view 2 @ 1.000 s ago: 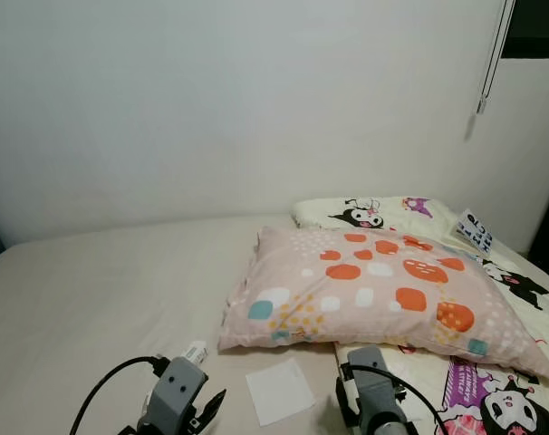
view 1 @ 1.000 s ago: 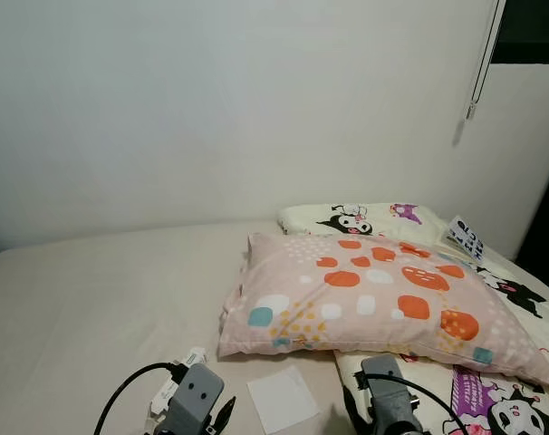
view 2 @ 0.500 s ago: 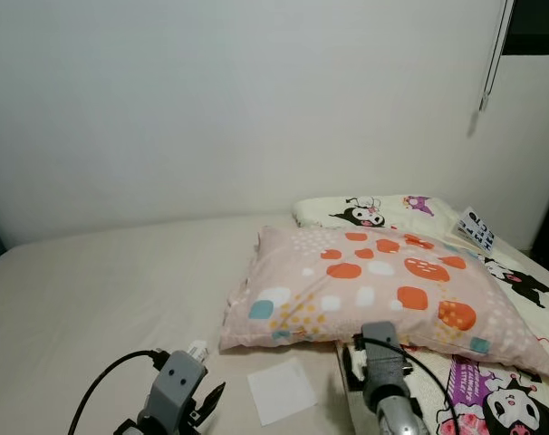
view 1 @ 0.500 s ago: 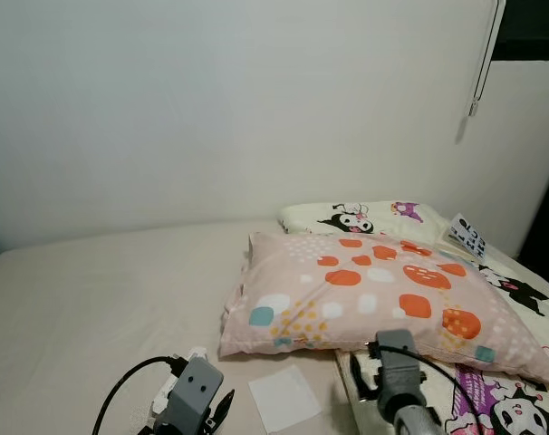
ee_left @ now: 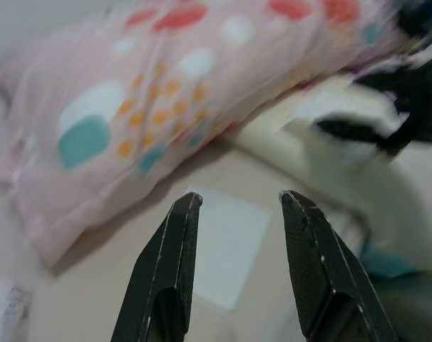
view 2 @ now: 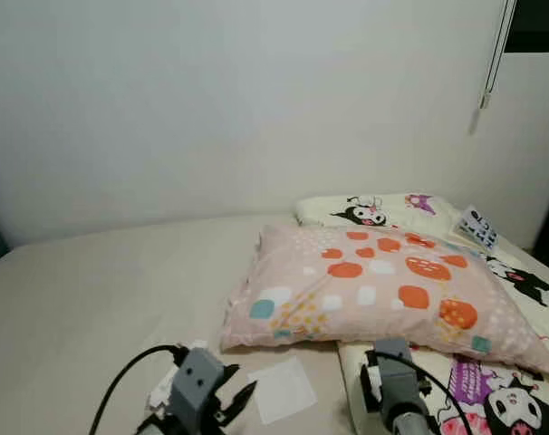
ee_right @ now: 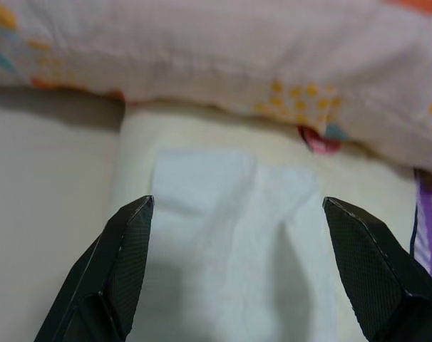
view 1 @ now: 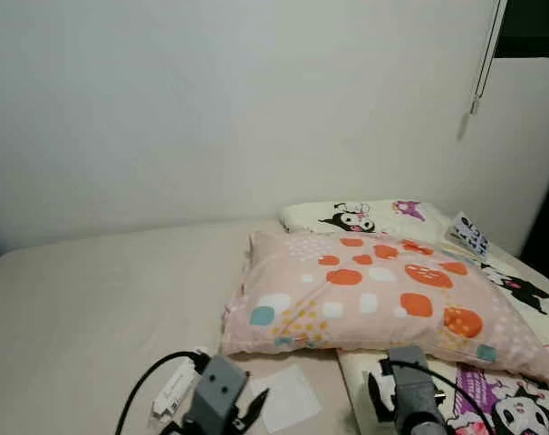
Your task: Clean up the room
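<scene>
A pink pillow [view 1: 374,299] with orange and white spots lies on the beige bed [view 1: 93,299]. In front of it a flat white square sheet [view 1: 288,399] rests on the bed. My left gripper [ee_left: 237,203] is open just above that sheet, which shows between its fingers [ee_left: 177,249]. My right gripper [ee_right: 237,205] is open wide over a crumpled white tissue [ee_right: 223,235] on the cream edge of the cartoon-print blanket [view 1: 492,399], right below the pillow's seam.
A small white tube [view 1: 170,390] lies left of the left gripper. A cartoon-print pillow [view 1: 365,216] and a small printed card [view 1: 465,236] sit behind the pink pillow near the wall. A blind cord [view 1: 478,82] hangs at the right.
My left gripper has shifted right, from beside the tube to over the white sheet. The right gripper rose toward the pillow, then dropped back slightly.
</scene>
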Robot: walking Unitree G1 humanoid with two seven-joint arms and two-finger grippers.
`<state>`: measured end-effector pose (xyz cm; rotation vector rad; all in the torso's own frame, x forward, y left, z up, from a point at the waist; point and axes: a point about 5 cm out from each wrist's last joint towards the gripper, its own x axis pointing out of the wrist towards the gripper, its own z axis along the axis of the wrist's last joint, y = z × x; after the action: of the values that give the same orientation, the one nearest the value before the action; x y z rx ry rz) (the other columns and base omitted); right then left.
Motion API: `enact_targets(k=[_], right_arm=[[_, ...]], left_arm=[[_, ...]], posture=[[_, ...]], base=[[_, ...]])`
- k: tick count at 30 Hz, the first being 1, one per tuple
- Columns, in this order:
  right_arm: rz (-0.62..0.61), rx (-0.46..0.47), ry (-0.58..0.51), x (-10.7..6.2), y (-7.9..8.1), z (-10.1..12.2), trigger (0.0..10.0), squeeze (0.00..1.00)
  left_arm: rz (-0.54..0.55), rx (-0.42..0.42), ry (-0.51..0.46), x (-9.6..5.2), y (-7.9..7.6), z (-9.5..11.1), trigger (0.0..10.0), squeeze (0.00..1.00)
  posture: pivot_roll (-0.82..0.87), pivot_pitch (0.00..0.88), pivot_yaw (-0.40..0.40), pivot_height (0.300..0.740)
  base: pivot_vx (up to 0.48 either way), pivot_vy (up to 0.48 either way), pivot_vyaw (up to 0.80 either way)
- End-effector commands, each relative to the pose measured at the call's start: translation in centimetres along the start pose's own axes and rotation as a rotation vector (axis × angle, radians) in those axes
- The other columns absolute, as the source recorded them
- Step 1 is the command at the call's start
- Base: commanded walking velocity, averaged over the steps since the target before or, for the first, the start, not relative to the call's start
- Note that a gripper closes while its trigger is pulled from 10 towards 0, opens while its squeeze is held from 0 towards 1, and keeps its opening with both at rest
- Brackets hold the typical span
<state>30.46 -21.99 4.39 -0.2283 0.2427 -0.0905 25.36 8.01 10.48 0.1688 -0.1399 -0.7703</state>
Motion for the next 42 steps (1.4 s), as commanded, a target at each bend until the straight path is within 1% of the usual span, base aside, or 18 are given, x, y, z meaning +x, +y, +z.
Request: enact_targets(k=[1, 5, 6, 9, 11, 17, 22, 23, 24, 25, 27, 28, 29, 31, 32, 34, 35, 42], right_arm=[[0.027, -0.002, 0.04, -0.3, 0.5, -1.0, 10.0, 0.0], [0.027, 0.002, 0.042, -0.2, 0.4, -1.0, 10.0, 0.0], [0.027, 0.009, 0.054, -0.2, 0.3, -1.1, 10.0, 0.0], [0.027, 0.013, 0.059, -0.1, 0.2, -1.2, 10.0, 0.0], [0.029, 0.03, 0.072, 0.0, 0.3, -1.2, 10.0, 0.0], [0.053, 0.064, 0.098, 0.4, 0.7, -1.1, 10.0, 0.0], [0.054, 0.065, 0.091, 0.7, 0.7, -0.7, 10.0, 0.0], [0.055, 0.066, 0.09, 0.7, 0.7, -0.7, 9.3, 0.0], [0.055, 0.066, 0.09, 0.7, 0.7, -0.7, 9.3, 0.0], [0.058, 0.065, 0.089, 0.7, 0.7, -0.7, 4.5, 0.0], [0.059, 0.065, 0.089, 0.7, 0.7, -0.7, 4.5, 0.0], [0.061, 0.064, 0.09, 0.7, 0.7, -0.7, 2.7, 0.0], [0.062, 0.063, 0.09, 0.7, 0.7, -0.7, 1.1, 0.0], [0.065, 0.062, 0.09, 0.7, 0.8, -0.7, 1.1, 0.0], [0.066, 0.061, 0.091, 0.7, 0.8, -0.7, 0.5, 0.0], [0.067, 0.059, 0.09, 0.7, 0.8, -0.8, 0.4, 0.0], [0.066, 0.058, 0.086, 0.7, 0.7, -0.7, 0.0, 0.0], [0.062, 0.059, 0.064, 0.9, 0.5, -0.3, 0.0, 0.0]], left_arm=[[-0.055, 0.007, -0.049, 0.1, -1.3, 0.9, 10.0, 0.0], [-0.054, 0.012, -0.07, 0.4, -1.5, 1.3, 10.0, 0.0], [-0.038, 0.023, -0.092, 0.8, -1.5, 1.9, 10.0, 0.0], [-0.03, 0.028, -0.098, 0.9, -1.5, 2.1, 10.0, 0.0], [-0.022, 0.041, -0.099, 1.1, -1.2, 2.4, 10.0, 0.0], [-0.018, 0.064, -0.082, 0.9, -0.3, 2.5, 10.0, 0.0], [-0.009, 0.074, -0.074, 0.7, 0.1, 2.6, 10.0, 0.0], [-0.008, 0.08, -0.072, 0.7, 0.1, 2.6, 10.0, 0.0], [-0.008, 0.08, -0.072, 0.7, 0.1, 2.6, 10.0, 0.0], [-0.006, 0.086, -0.07, 0.7, 0.1, 2.5, 10.0, 0.0], [-0.005, 0.087, -0.068, 0.7, 0.1, 2.5, 10.0, 0.0], [-0.004, 0.089, -0.067, 0.7, 0.1, 2.5, 10.0, 0.0], [-0.004, 0.09, -0.067, 0.7, 0.1, 2.5, 10.0, 0.0], [-0.003, 0.09, -0.065, 0.7, 0.2, 2.5, 10.0, 0.0], [-0.004, 0.095, -0.065, 0.7, 0.2, 2.5, 10.0, 0.0], [-0.004, 0.094, -0.064, 0.7, 0.2, 2.5, 10.0, 0.0], [-0.006, 0.094, -0.063, 0.8, 0.3, 2.5, 10.0, 0.0], [-0.002, 0.098, -0.061, 1.0, 0.5, 2.4, 10.0, 0.0]], posture=[[0.04, 0.175, 0.01, 0.59], [0.04, 0.192, 0.011, 0.59], [0.04, 0.208, 0.013, 0.59], [0.04, 0.208, 0.013, 0.59], [0.05, 0.217, 0.018, 0.59], [0.06, 0.22, 0.018, 0.59], [0.06, 0.212, 0.019, 0.59], [0.06, 0.208, 0.019, 0.59], [0.06, 0.208, 0.019, 0.59], [0.06, 0.206, 0.019, 0.59], [0.06, 0.206, 0.019, 0.59], [0.06, 0.203, 0.02, 0.59], [0.06, 0.201, 0.02, 0.59], [0.06, 0.201, 0.02, 0.59], [0.06, 0.201, 0.02, 0.59], [0.06, 0.194, 0.022, 0.59], [0.05, 0.191, 0.022, 0.59], [0.05, 0.183, 0.023, 0.59]], base=[[0.0, 0.0, 0.0], [0.0, 0.0, 0.0], [0.0, 0.0, 0.0], [0.0, 0.0, 0.0], [0.0, 0.0, 0.0], [0.0, 0.0, 0.0], [0.0, 0.0, 0.0], [0.0, 0.0, 0.0], [0.0, 0.0, 0.0], [0.0, 0.0, 0.0], [0.0, 0.0, 0.0], [0.0, 0.0, 0.0], [0.0, 0.0, 0.0], [0.0, 0.0, 0.0], [0.0, 0.0, 0.0], [0.0, 0.0, 0.0], [0.0, 0.0, 0.0], [0.0, 0.0, 0.0]])
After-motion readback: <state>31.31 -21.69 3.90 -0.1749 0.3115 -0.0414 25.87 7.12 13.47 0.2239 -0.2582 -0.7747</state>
